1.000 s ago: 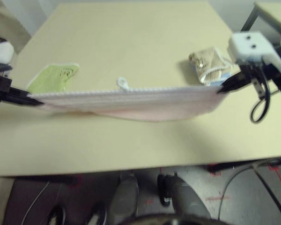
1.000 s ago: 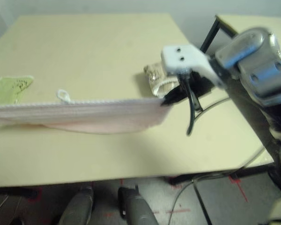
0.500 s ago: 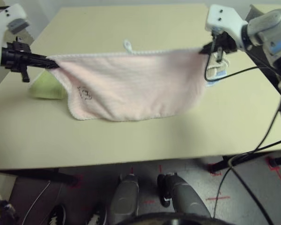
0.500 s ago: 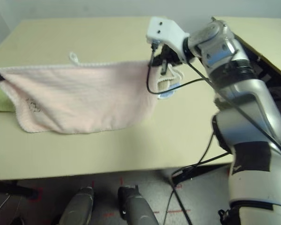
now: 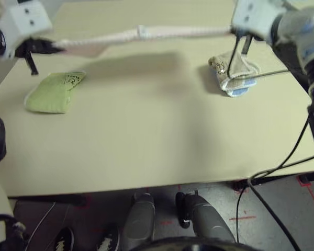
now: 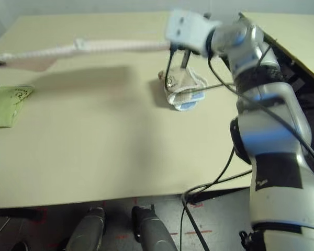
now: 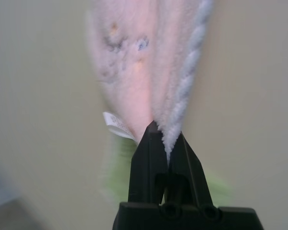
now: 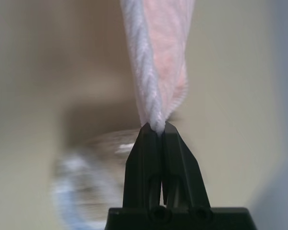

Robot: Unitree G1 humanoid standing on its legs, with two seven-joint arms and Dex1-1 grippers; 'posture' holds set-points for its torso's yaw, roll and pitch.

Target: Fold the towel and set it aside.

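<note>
The pale worktop (image 5: 146,130) spreads wide beneath me, its middle bare under a soft shadow. Above its far part hangs the towel (image 5: 162,33), pale pink with white scalloped edging, stretched edge-on into a thin band between my two arms and clear of the surface, its small white loop standing up near the middle. My left fingers (image 7: 165,143) are clamped tight on one corner of the towel, where the white edging and a dark print show close up; my right fingers (image 8: 156,132) are pinched just as tight on the opposite corner. Below the right end of the band, the folded beige-and-blue towels (image 5: 231,76) lie in a small heap on the worktop. Toward the left side, under my left arm, rests the small green towel (image 5: 53,91), folded flat.
</note>
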